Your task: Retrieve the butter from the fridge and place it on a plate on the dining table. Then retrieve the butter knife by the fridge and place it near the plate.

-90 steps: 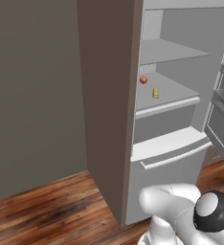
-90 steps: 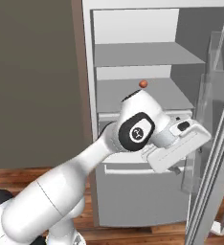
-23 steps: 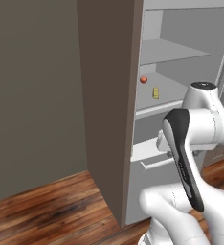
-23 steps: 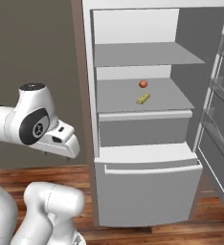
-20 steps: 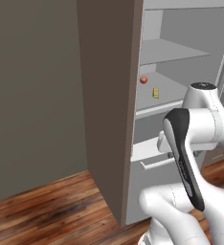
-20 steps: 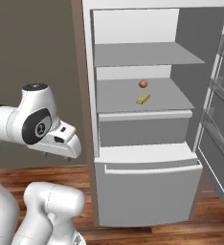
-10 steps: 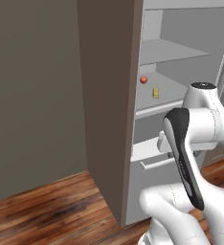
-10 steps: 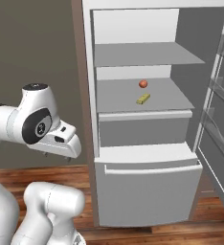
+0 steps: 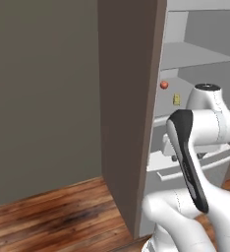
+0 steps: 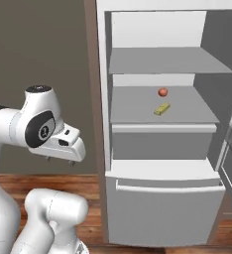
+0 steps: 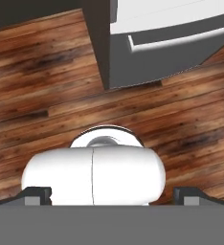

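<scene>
You see the fridge (image 10: pixel 157 124) standing open, and everything here is placed relative to it. The butter (image 10: pixel 161 109) lies on the middle shelf (image 10: pixel 133 111) of the fridge, a small yellow stick set at an angle, a little toward the front of the shelf. Just behind the butter, deeper in the fridge, sits a small red-orange lump (image 10: pixel 162 92); the two are near each other but apart. In the left base view you find the same butter (image 9: pixel 176 99) as a small yellow mark on that shelf, with the red-orange lump (image 9: pixel 164 84) beside it, closer to the fridge's side wall.

Under the shelf there is a closed compartment, and under it the lower drawer (image 10: pixel 165 213) of the fridge with its long horizontal handle. The upper shelf above the butter carries nothing that you can make out.

The tool (image 10: pixel 61 159) hangs outside the fridge, to the left of its opening in the right base view, at about the height of the closed compartment and well apart from the butter. It points down at the wooden floor (image 11: pixel 47 100), and in the hand view the bottom corner of the fridge is at the top of the picture. Its two fingertips (image 11: pixel 36 195) stand spread wide at the two bottom corners of the hand view, with nothing between them.
</scene>
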Controlling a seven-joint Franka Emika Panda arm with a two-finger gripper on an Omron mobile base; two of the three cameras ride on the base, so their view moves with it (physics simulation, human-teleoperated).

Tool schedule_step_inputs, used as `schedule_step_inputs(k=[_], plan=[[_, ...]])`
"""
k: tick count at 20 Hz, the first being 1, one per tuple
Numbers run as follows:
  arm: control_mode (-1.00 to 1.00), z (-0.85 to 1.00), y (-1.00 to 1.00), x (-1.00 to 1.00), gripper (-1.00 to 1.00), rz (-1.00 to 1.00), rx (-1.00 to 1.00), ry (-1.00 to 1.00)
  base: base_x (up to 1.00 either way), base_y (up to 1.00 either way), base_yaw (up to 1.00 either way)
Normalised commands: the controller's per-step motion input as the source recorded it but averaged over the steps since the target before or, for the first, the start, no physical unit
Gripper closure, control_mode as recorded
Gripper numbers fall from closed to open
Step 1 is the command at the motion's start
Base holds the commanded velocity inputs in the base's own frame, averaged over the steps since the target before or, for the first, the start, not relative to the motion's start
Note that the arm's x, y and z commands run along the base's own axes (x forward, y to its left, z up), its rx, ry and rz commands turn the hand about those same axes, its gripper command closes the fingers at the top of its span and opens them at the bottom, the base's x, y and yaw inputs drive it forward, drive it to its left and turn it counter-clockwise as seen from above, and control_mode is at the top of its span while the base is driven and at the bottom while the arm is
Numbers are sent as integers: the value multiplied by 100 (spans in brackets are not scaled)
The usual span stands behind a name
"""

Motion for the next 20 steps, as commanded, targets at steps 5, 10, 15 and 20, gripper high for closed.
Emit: schedule_step_inputs(k=[5, 10, 15, 20], plan=[[100, 0, 0, 0, -100, 0, 0, 0, 11, -41, 18], [100, 0, 0, 0, -100, 0, 0, 0, 0, -64, 23], [100, 0, 0, 0, -100, 0, 0, 0, 0, -62, 22], [100, 0, 0, 0, -100, 0, 0, 0, 0, -56, 14]])
